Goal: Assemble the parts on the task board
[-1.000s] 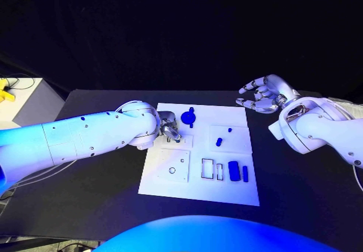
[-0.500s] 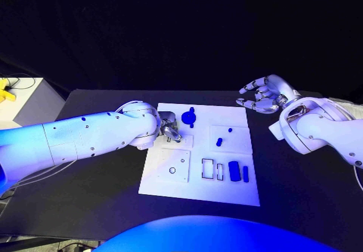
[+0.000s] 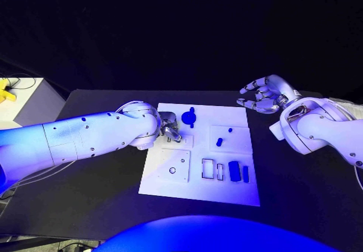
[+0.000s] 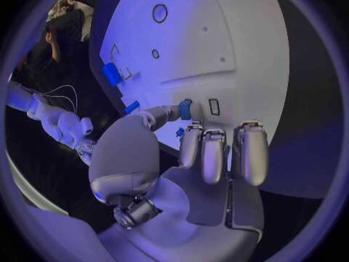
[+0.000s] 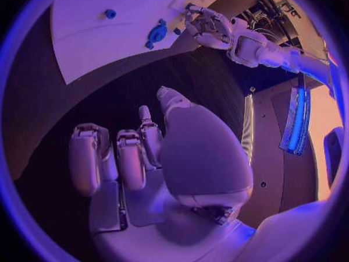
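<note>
black table (image 3: 98, 173), l hand (image 3: 169, 131) pinching part (image 4: 186, 109)

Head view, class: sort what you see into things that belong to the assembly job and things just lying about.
Job: white task board; round blue part; small blue peg; two blue bars; left hand pinching a small blue part.
Lying about: yellow object on white side stand.

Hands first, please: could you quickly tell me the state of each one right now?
Left hand: pinching a small blue part over the white task board.
Right hand: open, holding nothing.
</note>
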Motion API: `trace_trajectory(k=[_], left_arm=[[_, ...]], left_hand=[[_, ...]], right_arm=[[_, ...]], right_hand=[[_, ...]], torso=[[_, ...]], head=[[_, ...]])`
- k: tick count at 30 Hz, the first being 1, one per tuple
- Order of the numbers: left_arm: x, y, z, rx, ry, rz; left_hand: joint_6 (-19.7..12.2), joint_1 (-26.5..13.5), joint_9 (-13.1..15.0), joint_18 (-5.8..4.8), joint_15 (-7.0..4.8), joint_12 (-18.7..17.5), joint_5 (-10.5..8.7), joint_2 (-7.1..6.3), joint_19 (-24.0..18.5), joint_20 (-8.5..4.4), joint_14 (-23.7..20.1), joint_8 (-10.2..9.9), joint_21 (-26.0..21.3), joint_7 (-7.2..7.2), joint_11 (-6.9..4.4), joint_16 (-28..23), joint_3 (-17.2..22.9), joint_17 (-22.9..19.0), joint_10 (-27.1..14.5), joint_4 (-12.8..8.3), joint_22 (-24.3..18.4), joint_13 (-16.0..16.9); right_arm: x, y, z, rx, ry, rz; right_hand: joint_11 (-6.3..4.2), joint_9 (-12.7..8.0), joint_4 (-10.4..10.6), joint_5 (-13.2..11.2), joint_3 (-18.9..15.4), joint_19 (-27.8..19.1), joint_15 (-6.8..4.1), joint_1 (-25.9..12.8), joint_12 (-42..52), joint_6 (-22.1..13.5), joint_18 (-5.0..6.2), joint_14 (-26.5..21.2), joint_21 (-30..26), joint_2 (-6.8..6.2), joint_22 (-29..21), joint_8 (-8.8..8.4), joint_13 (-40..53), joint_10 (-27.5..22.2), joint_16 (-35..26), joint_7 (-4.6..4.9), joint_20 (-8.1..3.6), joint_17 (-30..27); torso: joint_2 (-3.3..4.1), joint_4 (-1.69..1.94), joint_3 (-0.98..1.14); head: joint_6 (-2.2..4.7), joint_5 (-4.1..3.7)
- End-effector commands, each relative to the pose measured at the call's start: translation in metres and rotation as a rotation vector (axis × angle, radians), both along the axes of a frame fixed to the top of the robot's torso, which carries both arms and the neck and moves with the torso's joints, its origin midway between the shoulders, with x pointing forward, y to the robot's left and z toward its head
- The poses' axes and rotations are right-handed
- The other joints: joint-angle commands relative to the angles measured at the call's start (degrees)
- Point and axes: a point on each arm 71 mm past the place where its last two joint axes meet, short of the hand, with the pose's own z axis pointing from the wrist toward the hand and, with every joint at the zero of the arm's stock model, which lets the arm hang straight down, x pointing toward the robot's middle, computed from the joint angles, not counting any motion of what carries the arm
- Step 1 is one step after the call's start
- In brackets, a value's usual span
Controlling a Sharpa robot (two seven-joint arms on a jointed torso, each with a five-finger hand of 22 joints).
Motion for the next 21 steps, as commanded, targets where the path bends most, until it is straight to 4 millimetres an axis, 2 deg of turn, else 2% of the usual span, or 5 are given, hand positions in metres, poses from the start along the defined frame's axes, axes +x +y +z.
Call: trace_trajectory(k=[1,13,21], left_arm=[[-0.0046,-0.0026,-0.0050,0.007,0.046,-0.022],[-0.0027,-0.0073,-0.0054,-0.008,0.046,-0.016],[-0.0010,-0.0094,-0.0059,-0.009,0.044,-0.015]], left_hand=[[4.5,0.0,-0.2,-0.73,-0.54,0.6,-0.03,0.67,0.3,-0.06,6.0,-0.1,0.3,-3.85,-0.12,0.4,8.0,15.1,0.6,-8.5,2.6,0.5],[6.0,-0.5,-1.1,-0.76,-0.80,1.0,-1.46,2.41,0.4,-0.36,6.0,-1.0,0.3,-4.29,-0.45,0.4,5.3,15.1,1.2,-7.3,2.7,1.7],[6.4,-0.6,-1.4,-0.76,-0.88,0.9,-3.66,3.47,0.4,-0.45,6.0,-1.5,0.2,-4.42,-0.53,0.4,3.9,15.1,1.3,-6.8,2.7,1.9]], right_arm=[[-0.0006,0.0008,0.0000,-0.006,-0.002,0.010],[-0.0006,0.0017,0.0000,-0.005,-0.003,0.013],[-0.0007,0.0018,0.0000,-0.005,-0.002,0.014]], right_hand=[[-0.04,-0.1,0.0,0.4,0.4,2.5,-0.10,-0.6,0.0,-0.5,0.79,5.4,-0.4,-0.04,10.2,0.05,3.8,-0.1,-0.3,-0.07,-0.04,12.9],[-0.04,-0.1,0.0,0.4,0.5,2.5,-0.10,-0.7,0.0,-0.5,0.79,5.4,-0.4,-0.06,10.2,0.06,3.8,-0.1,-0.3,-0.07,-0.04,12.8],[-0.04,-0.1,0.0,0.4,0.5,2.5,-0.10,-0.7,0.0,-0.5,0.79,5.4,-0.4,-0.06,10.2,0.06,3.8,-0.1,-0.3,-0.07,-0.04,12.8]], torso=[[0.04,-0.01,0.02],[0.03,-0.01,-0.05],[0.04,-0.05,-0.03]], head=[[0.01,-0.06],[0.01,-0.14],[0.01,-0.28]])
